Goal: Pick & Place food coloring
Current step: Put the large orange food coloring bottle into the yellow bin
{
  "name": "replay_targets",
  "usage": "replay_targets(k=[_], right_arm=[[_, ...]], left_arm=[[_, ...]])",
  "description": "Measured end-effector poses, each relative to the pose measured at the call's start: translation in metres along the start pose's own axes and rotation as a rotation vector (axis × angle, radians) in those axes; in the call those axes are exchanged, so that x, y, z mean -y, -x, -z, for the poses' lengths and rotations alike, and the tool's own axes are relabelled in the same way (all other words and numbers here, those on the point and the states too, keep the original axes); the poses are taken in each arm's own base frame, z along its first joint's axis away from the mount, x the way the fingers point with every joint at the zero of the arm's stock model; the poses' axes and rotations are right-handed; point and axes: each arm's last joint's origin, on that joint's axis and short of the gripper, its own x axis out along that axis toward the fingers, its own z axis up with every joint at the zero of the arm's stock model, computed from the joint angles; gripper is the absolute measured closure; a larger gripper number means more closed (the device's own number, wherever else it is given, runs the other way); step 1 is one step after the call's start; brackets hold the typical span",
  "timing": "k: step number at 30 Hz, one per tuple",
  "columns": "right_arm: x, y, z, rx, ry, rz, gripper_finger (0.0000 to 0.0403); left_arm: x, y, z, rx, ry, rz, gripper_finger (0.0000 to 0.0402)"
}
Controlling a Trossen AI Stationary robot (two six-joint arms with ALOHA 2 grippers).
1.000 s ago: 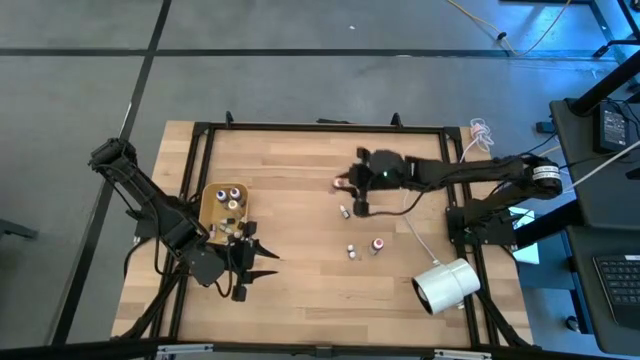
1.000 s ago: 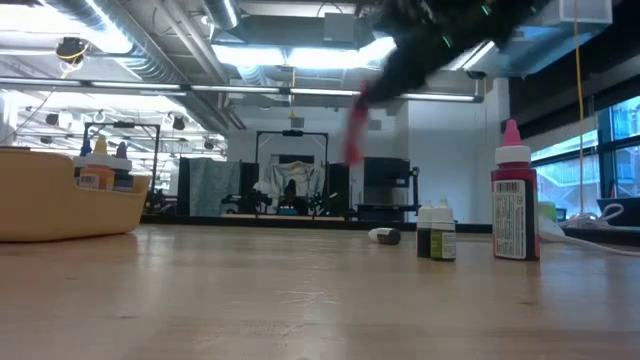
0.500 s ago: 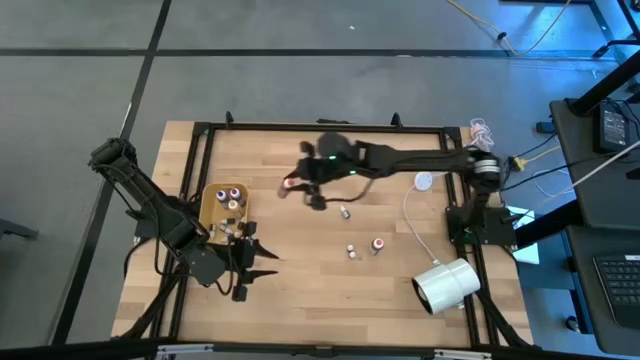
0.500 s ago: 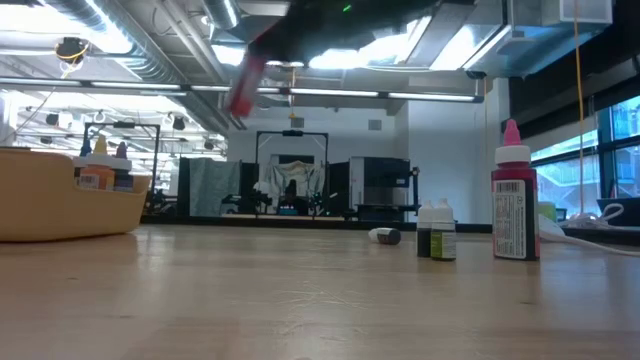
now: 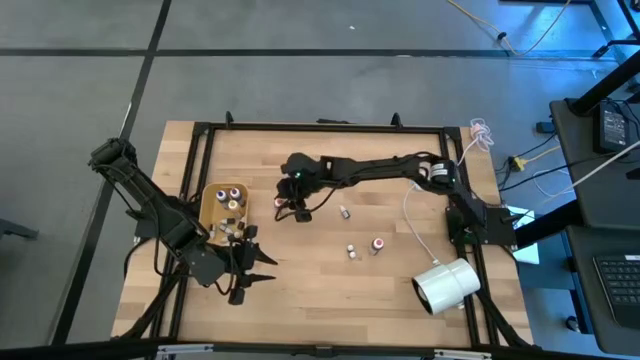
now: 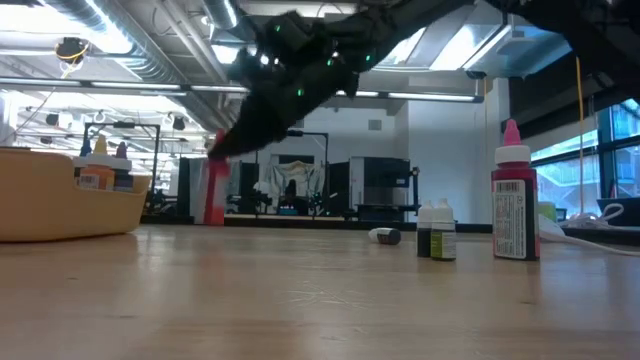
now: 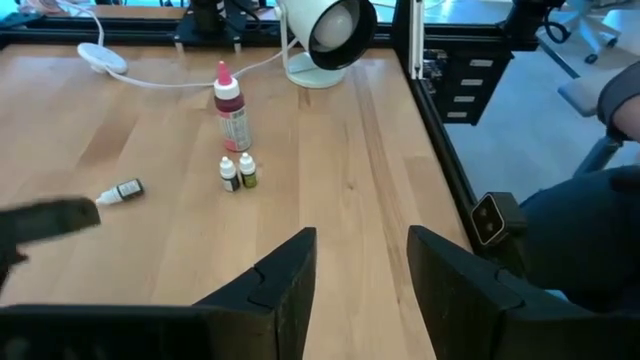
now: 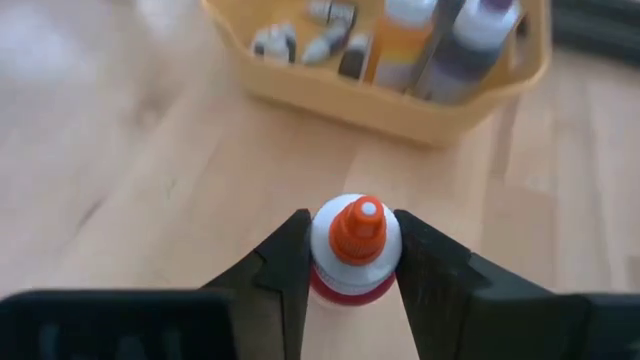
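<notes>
1. At the left edge of the bench (image 5: 300, 290) the left arm waits, its left gripper (image 5: 252, 270) held up just beside the tray, fingers (image 7: 290, 275) spread apart with nothing between them.
2. The tan tray (image 5: 211, 195) sits just above that gripper in the overhead view. It holds several small bottles (image 5: 233, 197); from the right wrist camera the tray (image 8: 400, 105) shows an orange bottle and a dark purple one standing inside, with a few tiny ones lying beside them.
3. Just right of the tray, the right arm reaches far across the bench. Its right gripper (image 5: 286, 203) has its fingers (image 8: 285, 260) clamped on a red bottle (image 8: 352, 255) with a white collar and an orange tip, held upright between them. From bench level the red bottle (image 6: 214, 190) hangs close to the wood, near the tray (image 6: 70, 205).
4. Further right, one small bottle (image 5: 343, 212) lies on its side by itself.
5. Below and right of it, two tiny bottles (image 5: 351, 251) stand touching each other, and a taller red bottle with a pink cap (image 5: 377, 244) stands just beside them.
6. A white cable (image 5: 412, 228) trails across the wood to a white lamp standing near the right corner.
</notes>
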Motion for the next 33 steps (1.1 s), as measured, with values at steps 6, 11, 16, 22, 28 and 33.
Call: replay_targets(k=[6, 11, 16, 22, 28, 33], right_arm=[[0.000, -0.010, 0.009, -0.020, -0.004, -0.008, 0.0260], [0.000, -0.012, 0.010, -0.020, 0.013, -0.008, 0.0257], [0.000, -0.012, 0.010, -0.016, 0.009, -0.005, 0.0256], [0.001, -0.013, 0.011, -0.038, -0.071, 0.054, 0.0254], [0.003, -0.012, 0.011, -0.042, -0.054, 0.095, 0.0253], [-0.002, -0.013, 0.010, -0.020, 0.038, -0.016, 0.0225]], left_arm=[[0.000, 0.000, 0.000, 0.000, -0.001, 0.000, 0.0246], [0.000, 0.000, 0.000, 0.000, -0.002, -0.001, 0.0245], [0.000, 0.000, 0.000, 0.000, -0.002, -0.001, 0.0248], [0.000, 0.000, 0.000, 0.000, -0.002, -0.001, 0.0245], [0.000, 0.000, 0.000, 0.000, -0.002, -0.002, 0.0248], [0.000, 0.000, 0.000, 0.000, -0.002, -0.002, 0.0246]])
